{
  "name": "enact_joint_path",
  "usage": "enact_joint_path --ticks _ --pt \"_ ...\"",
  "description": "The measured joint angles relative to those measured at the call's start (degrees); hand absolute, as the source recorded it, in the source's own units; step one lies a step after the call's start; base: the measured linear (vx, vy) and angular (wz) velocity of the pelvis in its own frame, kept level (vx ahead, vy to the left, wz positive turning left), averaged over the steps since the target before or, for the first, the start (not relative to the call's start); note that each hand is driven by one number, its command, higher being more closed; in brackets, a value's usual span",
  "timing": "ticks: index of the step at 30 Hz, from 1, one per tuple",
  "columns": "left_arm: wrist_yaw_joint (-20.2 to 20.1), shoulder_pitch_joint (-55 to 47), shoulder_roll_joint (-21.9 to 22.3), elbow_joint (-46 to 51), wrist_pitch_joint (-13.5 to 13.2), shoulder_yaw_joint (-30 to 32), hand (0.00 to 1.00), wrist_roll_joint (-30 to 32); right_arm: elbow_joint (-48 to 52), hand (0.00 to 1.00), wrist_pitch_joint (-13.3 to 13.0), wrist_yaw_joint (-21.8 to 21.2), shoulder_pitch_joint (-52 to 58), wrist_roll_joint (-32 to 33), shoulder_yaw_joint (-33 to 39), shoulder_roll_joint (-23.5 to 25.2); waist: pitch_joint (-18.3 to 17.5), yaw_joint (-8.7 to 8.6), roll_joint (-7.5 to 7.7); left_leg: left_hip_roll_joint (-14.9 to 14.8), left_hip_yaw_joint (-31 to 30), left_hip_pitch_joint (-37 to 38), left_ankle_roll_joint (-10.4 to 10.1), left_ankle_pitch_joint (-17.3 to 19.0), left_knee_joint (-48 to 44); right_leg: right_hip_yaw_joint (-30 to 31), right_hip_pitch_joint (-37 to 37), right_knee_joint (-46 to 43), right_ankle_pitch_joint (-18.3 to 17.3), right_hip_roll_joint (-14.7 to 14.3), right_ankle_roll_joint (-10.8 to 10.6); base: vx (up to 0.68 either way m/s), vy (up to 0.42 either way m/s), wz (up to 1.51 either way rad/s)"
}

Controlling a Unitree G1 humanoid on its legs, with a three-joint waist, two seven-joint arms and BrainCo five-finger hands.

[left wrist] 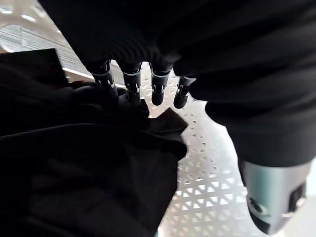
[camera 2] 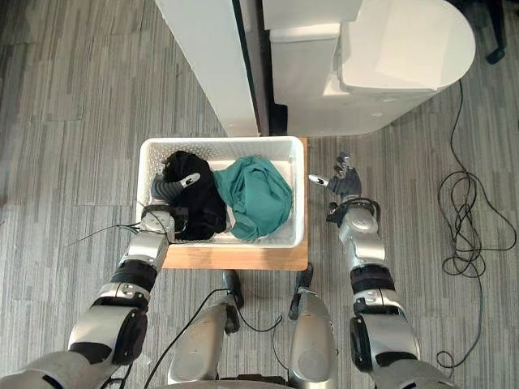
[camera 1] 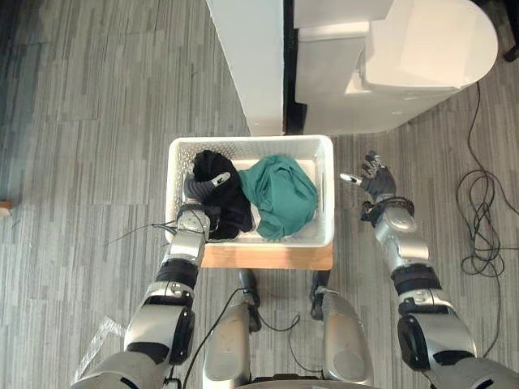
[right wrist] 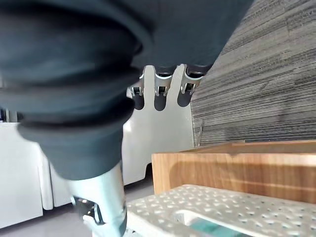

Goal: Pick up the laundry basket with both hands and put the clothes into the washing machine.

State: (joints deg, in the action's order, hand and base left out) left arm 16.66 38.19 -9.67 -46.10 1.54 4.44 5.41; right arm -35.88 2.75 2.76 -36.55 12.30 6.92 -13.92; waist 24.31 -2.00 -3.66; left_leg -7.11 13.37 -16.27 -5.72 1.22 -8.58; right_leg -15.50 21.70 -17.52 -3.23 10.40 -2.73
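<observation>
The white perforated plastic laundry basket (camera 1: 251, 144) lies long axis left-to-right on a low light-wood table (camera 1: 268, 257) over grey plank floor (camera 1: 97, 121). The left hand (camera 1: 204, 185) moves with spread fingers just over the black garment (camera 1: 231, 207) inside it. The right hand (camera 1: 375, 177) is spread, apart from the basket's right end.

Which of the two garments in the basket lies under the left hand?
The black garment; the left hand moves open above it, while the green garment lies beside it.
</observation>
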Motion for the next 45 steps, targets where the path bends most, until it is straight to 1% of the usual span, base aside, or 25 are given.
enact_joint_path --ticks 1,3,6,11,13,14,16,18,19,22,23,25,26,28,30,32,35,37,40,45 --pt "-0.1 1.6 -0.2 -3.1 0.4 0.0 0.0 0.0 -0.7 0.0 0.0 0.1 -1.6 -0.2 -1.2 0.1 0.4 0.04 -0.14 -0.1 0.0 -0.6 0.0 0.0 0.0 0.1 0.3 0.9 0.8 -0.2 0.0 -0.01 0.038 -0.07" --pt "-0.3 2.8 -0.3 -4.7 0.8 0.1 0.0 -0.1 -0.7 0.0 0.0 0.3 -2.7 -0.7 -1.5 0.5 0.6 0.05 -0.21 0.0 0.1 -1.2 0.1 -0.1 0.0 0.4 0.6 1.8 1.4 -0.3 -0.2 -0.02 0.041 -0.06" --pt "-0.3 3.7 -0.4 -5.2 0.9 0.2 0.0 -0.1 -0.8 0.0 0.0 0.9 -2.8 -1.2 -2.4 0.7 1.0 -0.01 -0.26 0.2 0.2 -1.9 0.4 -0.3 0.0 0.5 0.9 2.9 2.2 -0.3 -0.2 -0.02 0.025 -0.03" --pt "-0.1 4.0 -0.4 -4.4 1.1 0.1 0.0 -0.1 0.4 0.0 0.0 1.0 -1.8 -1.2 -2.5 1.3 1.1 -0.01 -0.32 0.2 -0.1 -3.0 0.5 -0.7 0.0 0.4 1.8 3.1 2.2 -0.4 -0.2 -0.03 0.003 0.03" --pt "0.2 2.4 -0.4 1.0 1.8 -1.8 0.0 0.0 4.1 0.0 -0.2 1.4 0.8 -1.3 -2.3 1.2 1.4 -0.08 -0.66 0.2 -0.8 -3.6 0.6 -1.0 0.0 -0.1 1.8 3.5 2.3 -0.5 -0.2 -0.03 -0.006 0.11" --pt "0.3 0.4 -0.3 6.2 1.8 -3.1 0.0 0.5 5.5 0.0 -0.2 1.7 2.3 -1.5 -2.2 1.2 1.5 -0.03 -0.76 0.2 -0.9 -3.7 0.6 -1.0 0.0 -0.2 1.8 3.6 2.4 -0.5 -0.3 -0.01 0.006 0.05" --pt "1.1 -3.9 -0.1 16.4 1.5 -4.9 0.0 2.1 8.4 0.0 -0.3 2.1 5.6 -1.6 -1.9 1.3 1.5 -0.01 -0.77 0.3 -1.1 -3.7 0.6 -1.0 0.0 -0.2 1.7 3.6 2.4 -0.4 -0.3 0.0 0.007 0.02" --pt "1.1 -6.4 0.2 22.2 1.3 -5.1 0.0 3.2 10.5 0.0 -0.4 2.1 7.7 -1.8 -0.7 1.6 1.5 0.0 -0.77 0.4 -1.2 -3.7 0.6 -1.0 0.0 -0.3 1.7 3.6 2.4 -0.4 -0.3 0.0 0.008 0.02" --pt "1.2 -8.6 0.5 27.1 0.6 -5.1 0.0 4.4 11.1 0.0 -1.1 2.1 9.2 -2.0 0.6 1.9 1.5 0.0 -0.77 0.4 -1.4 -3.7 0.6 -1.0 0.0 -0.4 1.6 3.6 2.4 -0.4 -0.3 0.01 0.015 0.03" --pt "1.3 -12.1 0.6 34.1 -0.2 -5.0 0.0 6.6 12.6 0.0 -1.7 2.0 11.6 -2.6 1.9 2.3 1.5 0.06 -0.83 0.5 -1.6 -3.7 0.6 -1.0 0.0 -0.5 1.5 3.6 2.4 -0.4 -0.3 0.0 0.0 0.0" --pt "1.3 -12.5 0.6 35.1 -0.3 -5.0 0.0 6.9 12.6 0.0 -1.8 2.0 11.8 -2.9 1.9 2.3 1.5 0.07 -0.84 0.5 -1.7 -3.8 0.7 -1.1 0.0 -0.5 1.5 3.6 2.4 -0.4 -0.3 0.0 0.0 0.0" --pt "2.3 -13.6 0.6 37.0 -0.8 -5.0 0.0 9.9 12.6 0.0 -2.1 2.0 12.2 -3.0 2.2 2.4 1.5 0.15 -0.93 0.6 -1.8 -3.8 0.8 -1.1 0.0 -0.6 1.5 3.6 2.4 -0.4 -0.3 0.0 0.013 0.02" --pt "2.4 -14.0 0.6 38.1 -0.9 -5.0 0.0 12.2 12.6 0.0 -2.4 2.0 12.3 -3.4 2.6 2.3 1.7 0.14 -1.17 0.9 -2.0 -3.9 0.9 -1.2 0.0 -0.8 1.5 3.6 2.4 -0.4 -0.3 0.0 0.024 0.04" --pt "2.4 -14.7 0.6 39.3 -0.9 -5.0 0.0 13.6 12.6 0.0 -2.4 2.0 12.3 -3.4 2.7 2.3 1.8 0.19 -1.48 0.9 -2.1 -4.0 0.9 -1.2 0.0 -0.8 1.5 3.7 2.5 -0.3 -0.4 0.0 0.012 0.02" --pt "2.6 -14.7 0.5 39.5 -0.9 -4.5 0.0 15.9 12.6 0.0 -2.4 2.0 12.3 -3.5 2.8 2.3 2.1 0.52 -1.96 1.0 -2.1 -4.0 1.0 -1.3 0.0 -0.7 1.6 3.7 2.5 -0.3 -0.5 0.0 0.0 0.0" --pt "3.1 -14.7 0.4 39.5 -0.8 -3.7 0.0 17.5 12.6 0.0 -2.4 2.0 12.3 -3.6 2.8 2.4 2.1 0.57 -2.01 1.0 -2.1 -4.1 1.0 -1.3 0.0 -0.7 1.6 3.7 2.5 -0.4 -0.5 0.0 0.0 0.0" --pt "3.5 -13.3 -1.1 38.0 -0.4 -1.6 0.0 18.4 12.6 0.0 -2.4 2.0 12.1 -3.9 2.8 2.3 2.1 0.73 -2.01 1.0 -2.1 -4.2 1.0 -1.3 0.0 -0.7 1.8 3.7 2.5 -0.4 -0.5 0.0 0.0 0.0" --pt "3.4 -9.4 -4.4 33.0 0.5 0.3 0.0 18.8 13.5 0.0 -2.3 2.0 12.0 -3.9 2.7 2.2 2.1 0.99 -2.0 1.0 -2.1 -5.0 1.4 -1.6 0.0 -0.7 2.6 3.6 2.7 -0.4 -0.5 0.0 0.0 0.0" --pt "3.5 -4.6 -8.0 27.4 1.9 2.8 0.0 18.7 15.4 0.0 -2.3 2.1 11.9 -3.9 2.7 2.2 2.1 1.01 -2.01 1.1 -2.1 -6.3 1.6 -1.9 0.0 -0.7 3.9 3.6 3.0 -0.4 -0.4 0.0 0.0 0.0" --pt "3.8 -2.3 -11.3 24.2 2.4 2.9 0.0 16.6 16.5 0.0 -2.3 2.1 12.4 -3.9 2.0 2.3 2.1 1.02 -1.99 1.0 -1.9 -6.6 1.6 -1.9 0.0 -0.3 4.4 3.6 3.1 -0.4 -0.4 0.0 0.002 -0.02"
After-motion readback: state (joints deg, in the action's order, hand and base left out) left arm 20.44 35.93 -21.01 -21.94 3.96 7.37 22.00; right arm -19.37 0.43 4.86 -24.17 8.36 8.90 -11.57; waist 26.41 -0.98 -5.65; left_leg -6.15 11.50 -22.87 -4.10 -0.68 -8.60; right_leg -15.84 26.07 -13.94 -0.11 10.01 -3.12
